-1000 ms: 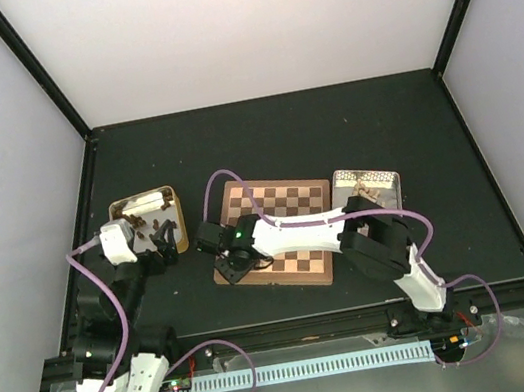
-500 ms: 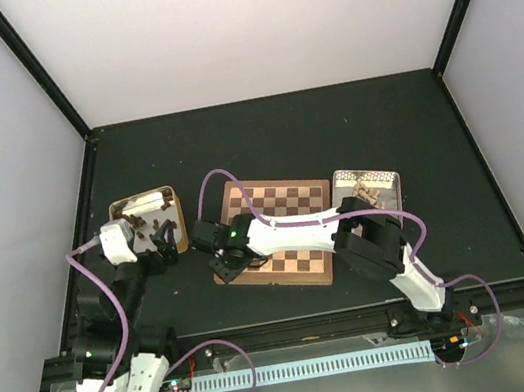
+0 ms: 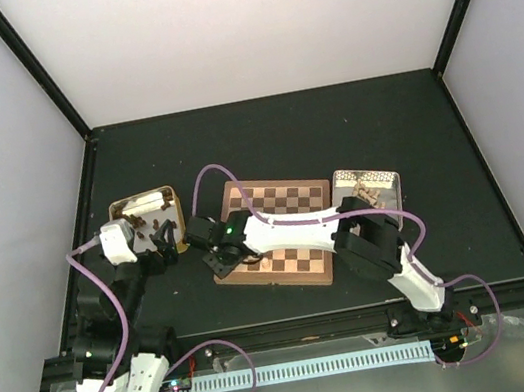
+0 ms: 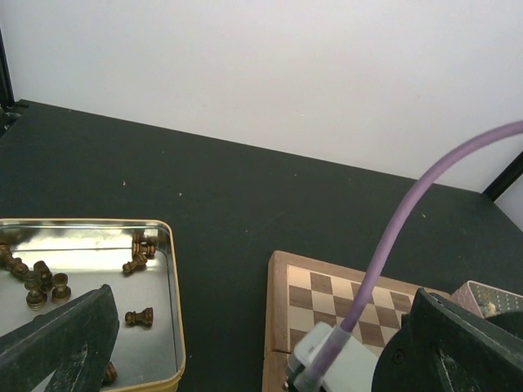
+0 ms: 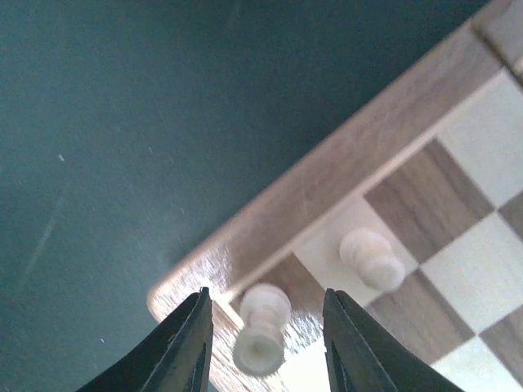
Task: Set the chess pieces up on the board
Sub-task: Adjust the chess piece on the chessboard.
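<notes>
The chessboard lies on the black table. The left gripper hangs spread wide by the gold tin of dark chessmen. The right gripper, parted, flanks without touching a pale pawn on the board's corner square. A second pale pawn stands on the next square.

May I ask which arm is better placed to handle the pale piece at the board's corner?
The right hand straddles that pale piece, open; the left hand hovers by the tin.
</notes>
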Motion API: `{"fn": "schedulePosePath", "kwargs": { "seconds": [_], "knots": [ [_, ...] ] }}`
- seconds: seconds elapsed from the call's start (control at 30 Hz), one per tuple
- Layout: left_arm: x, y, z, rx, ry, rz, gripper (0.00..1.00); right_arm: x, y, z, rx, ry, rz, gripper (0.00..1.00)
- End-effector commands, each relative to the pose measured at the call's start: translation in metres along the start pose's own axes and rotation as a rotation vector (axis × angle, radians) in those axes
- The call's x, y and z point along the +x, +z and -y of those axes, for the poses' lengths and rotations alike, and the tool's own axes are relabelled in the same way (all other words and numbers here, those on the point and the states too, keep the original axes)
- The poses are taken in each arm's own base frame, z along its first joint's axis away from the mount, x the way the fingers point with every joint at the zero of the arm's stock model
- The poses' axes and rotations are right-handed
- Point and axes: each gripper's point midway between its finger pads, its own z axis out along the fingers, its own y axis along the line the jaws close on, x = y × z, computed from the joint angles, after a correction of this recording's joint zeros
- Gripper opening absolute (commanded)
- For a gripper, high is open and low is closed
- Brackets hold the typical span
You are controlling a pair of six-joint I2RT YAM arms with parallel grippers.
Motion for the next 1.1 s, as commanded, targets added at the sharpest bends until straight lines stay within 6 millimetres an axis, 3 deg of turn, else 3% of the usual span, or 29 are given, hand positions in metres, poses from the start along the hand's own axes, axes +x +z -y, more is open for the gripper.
{"fn": "schedulePosePath", "kwargs": {
  "seconds": [0.0,0.2,0.6,1.07],
  "knots": [
    [-0.003,-0.002,-0.004,-0.024,0.0,0.011,0.99,-0.015,0.005,0.0,0.046,-0.011,0.043,0.39],
    [-0.003,-0.002,-0.005,-0.027,-0.001,0.011,0.99,-0.011,0.017,0.002,0.063,-0.015,0.016,0.32],
    [-0.003,-0.002,-0.005,-0.028,0.0,0.011,0.99,0.006,0.014,0.011,0.077,-0.009,-0.008,0.17],
    [-0.003,-0.002,-0.004,-0.026,-0.001,0.011,0.99,0.001,0.013,-0.006,-0.015,-0.001,0.007,0.19]
  ]
}}
